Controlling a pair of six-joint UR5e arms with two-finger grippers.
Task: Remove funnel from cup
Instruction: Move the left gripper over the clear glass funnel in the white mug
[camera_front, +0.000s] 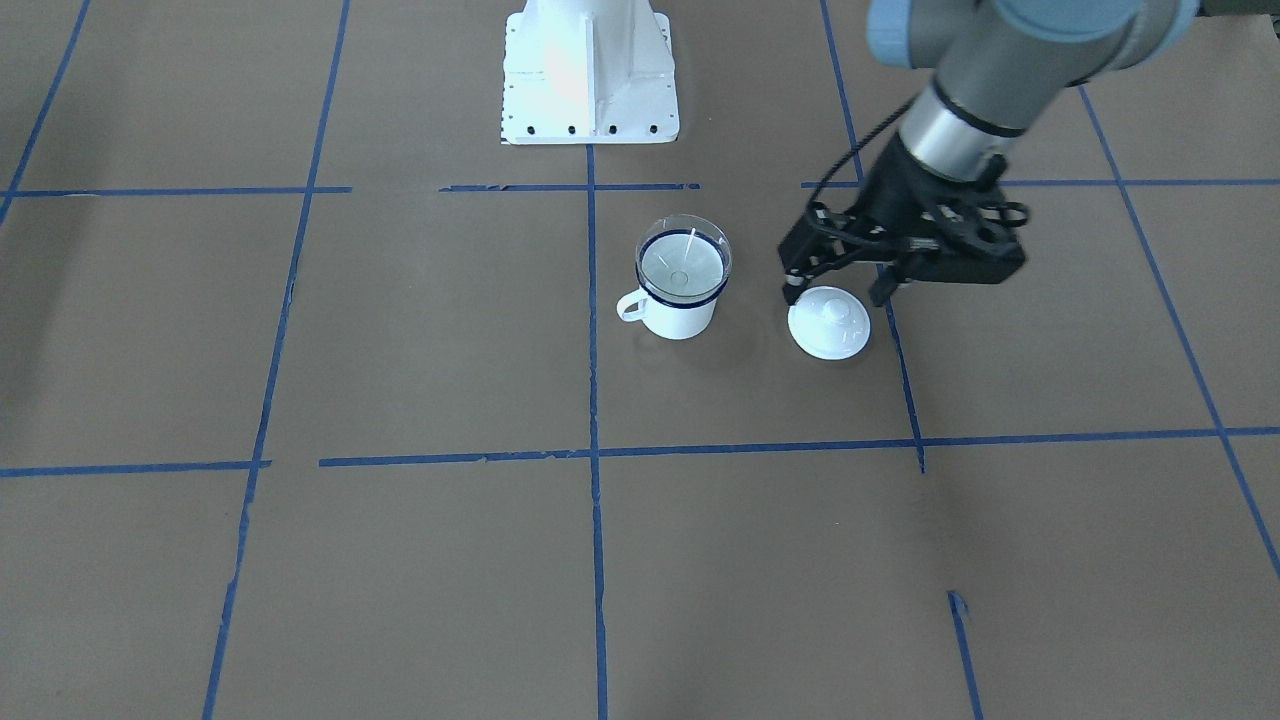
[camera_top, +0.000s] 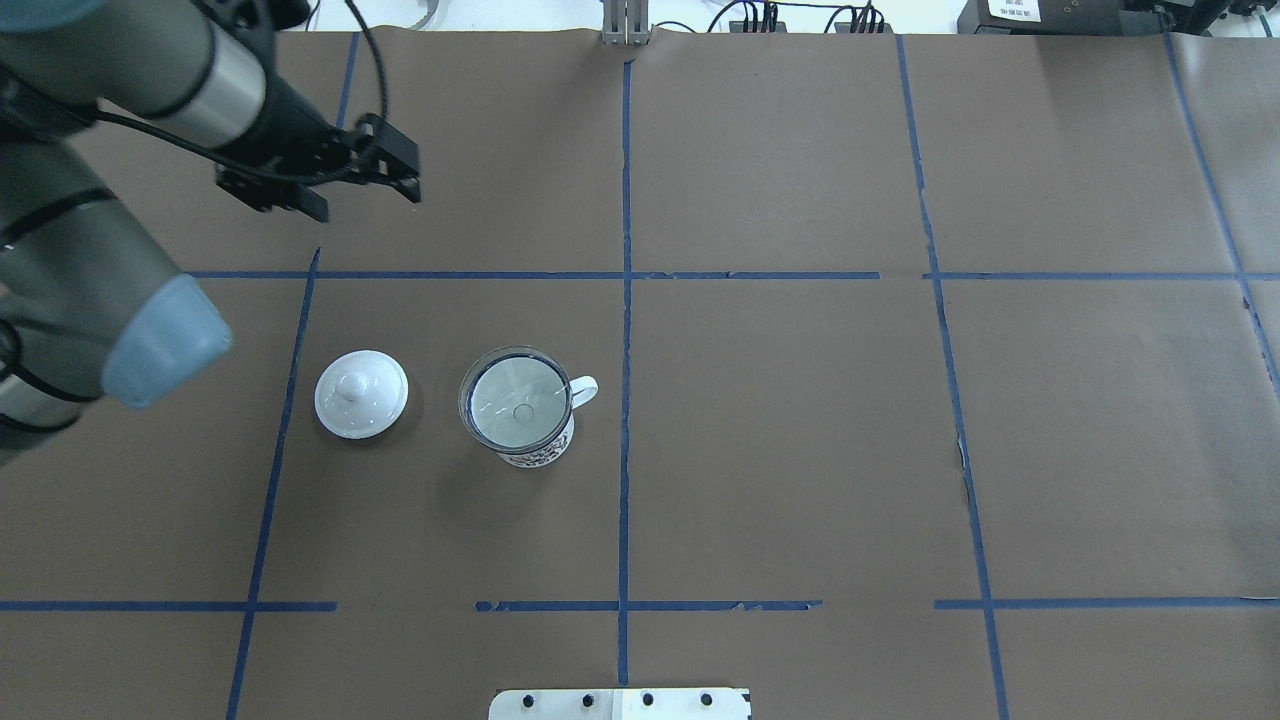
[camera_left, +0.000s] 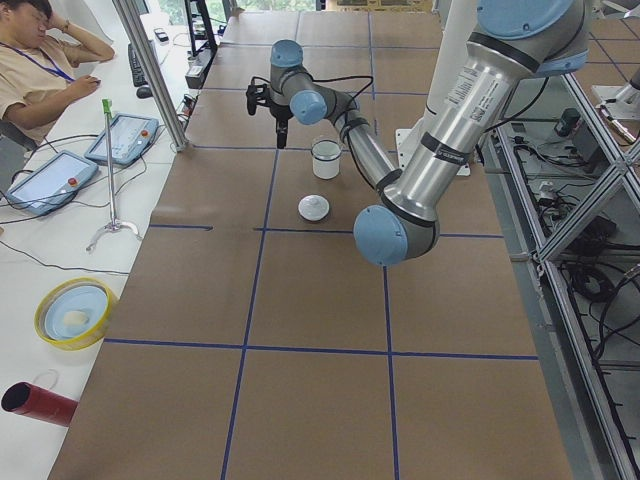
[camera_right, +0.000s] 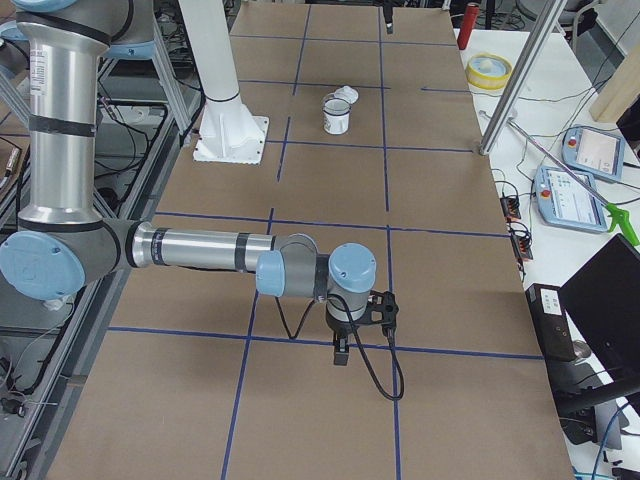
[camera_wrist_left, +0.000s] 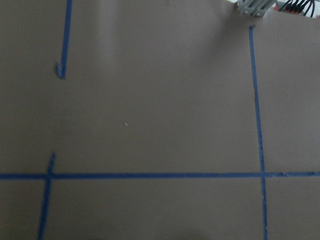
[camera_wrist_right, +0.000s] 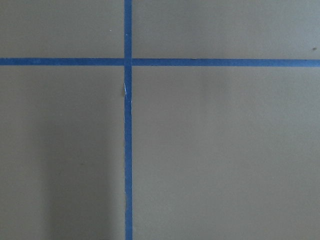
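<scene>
Funnel (camera_top: 517, 405): clear, seated in the cup (camera_front: 680, 318), cone at the rim.
Cup: white, blue-rimmed, upright near the middle of the desk (camera_top: 800, 450), handle toward the right end.
Lid (camera_top: 361, 394): white, knobbed, just beside the cup on its left-end side, not touching.
Left end effector (camera_front: 837, 292): raised, fingers spread, empty, toward the edge away from the robot.
Right end effector (camera_right: 342, 352): near the right end; fingers spread.

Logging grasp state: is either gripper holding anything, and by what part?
The left gripper is open and empty, funnel untouched in the cup. The right gripper holds nothing.
</scene>
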